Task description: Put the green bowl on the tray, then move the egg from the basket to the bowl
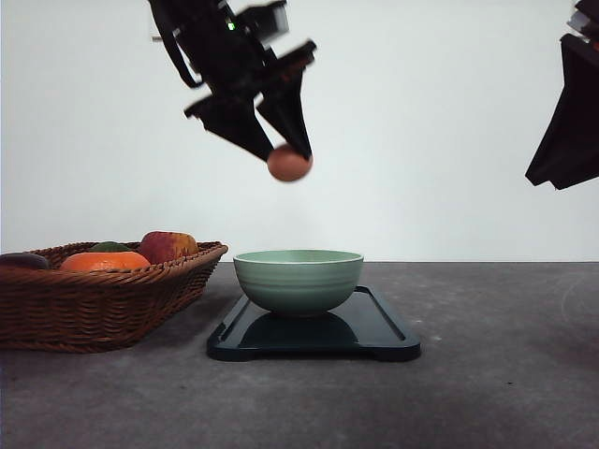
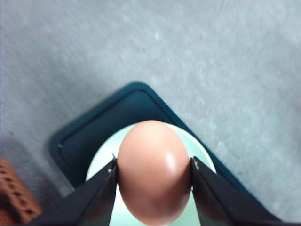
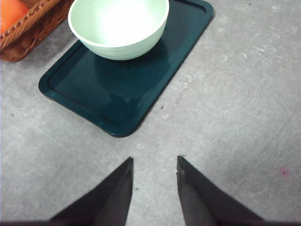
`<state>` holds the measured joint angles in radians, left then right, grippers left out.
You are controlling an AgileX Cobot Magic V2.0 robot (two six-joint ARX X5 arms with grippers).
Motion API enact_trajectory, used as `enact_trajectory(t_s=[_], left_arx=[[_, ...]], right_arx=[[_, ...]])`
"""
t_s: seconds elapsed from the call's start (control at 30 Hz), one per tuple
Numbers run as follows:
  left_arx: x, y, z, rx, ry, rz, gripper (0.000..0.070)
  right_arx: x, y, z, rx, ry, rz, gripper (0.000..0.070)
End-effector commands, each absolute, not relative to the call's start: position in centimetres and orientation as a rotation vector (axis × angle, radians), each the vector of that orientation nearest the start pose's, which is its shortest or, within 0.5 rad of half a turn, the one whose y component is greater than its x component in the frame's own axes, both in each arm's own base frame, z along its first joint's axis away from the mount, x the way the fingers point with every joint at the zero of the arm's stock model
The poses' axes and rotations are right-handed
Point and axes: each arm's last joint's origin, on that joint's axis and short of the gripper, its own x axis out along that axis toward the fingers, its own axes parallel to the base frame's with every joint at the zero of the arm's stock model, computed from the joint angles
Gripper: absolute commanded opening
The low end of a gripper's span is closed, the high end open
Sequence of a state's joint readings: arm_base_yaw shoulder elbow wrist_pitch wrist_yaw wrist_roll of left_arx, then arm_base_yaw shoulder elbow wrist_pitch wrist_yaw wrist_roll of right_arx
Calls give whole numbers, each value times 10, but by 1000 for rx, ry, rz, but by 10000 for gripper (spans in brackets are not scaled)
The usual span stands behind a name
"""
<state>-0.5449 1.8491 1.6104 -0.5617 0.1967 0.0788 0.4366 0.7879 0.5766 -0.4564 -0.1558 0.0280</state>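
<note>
Left gripper (image 1: 285, 154) clamps the egg (image 1: 289, 164) high above the green bowl (image 1: 299, 279), which sits on the tray (image 1: 374, 329) beside the basket (image 1: 103, 299); left wrist view: fingers (image 2: 101, 188) pinch the egg over the bowl; right wrist view: right gripper (image 3: 155, 162) hangs parted over bare table (image 3: 244, 108)

Readable text: none in any view.
Labels or brands: none legible on the green bowl (image 1: 298, 279), the tray (image 1: 384, 337) or the basket (image 1: 103, 304).
Numbers or signs: none visible on the desk (image 1: 487, 393).
</note>
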Motion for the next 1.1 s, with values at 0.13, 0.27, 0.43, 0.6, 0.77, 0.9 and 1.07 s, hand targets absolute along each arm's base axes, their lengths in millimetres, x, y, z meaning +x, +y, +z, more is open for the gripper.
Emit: enact_trajectory(t_s=[0.13, 0.27, 0.43, 0.6, 0.77, 0.9, 1.07], left_arx=[[361, -234, 259, 242, 832, -747, 227], [365, -239, 241, 251, 875, -748, 227], [369, -245, 221, 262, 922, -749, 227], [370, -249, 210, 270, 946, -751, 227], [372, -250, 207, 273, 932, -745, 227], [374, -251, 208, 271, 916, -743, 227], [373, -252, 204, 274, 924, -746, 227]], right_arx=[[146, 74, 239, -79, 669, 570, 180], [146, 74, 239, -79, 670, 570, 181], [146, 74, 239, -78, 670, 571, 180], [146, 74, 239, -75, 670, 572, 181], [146, 74, 239, -71, 672, 571, 180], [146, 74, 239, -70, 672, 571, 181], [146, 74, 239, -70, 672, 571, 180]])
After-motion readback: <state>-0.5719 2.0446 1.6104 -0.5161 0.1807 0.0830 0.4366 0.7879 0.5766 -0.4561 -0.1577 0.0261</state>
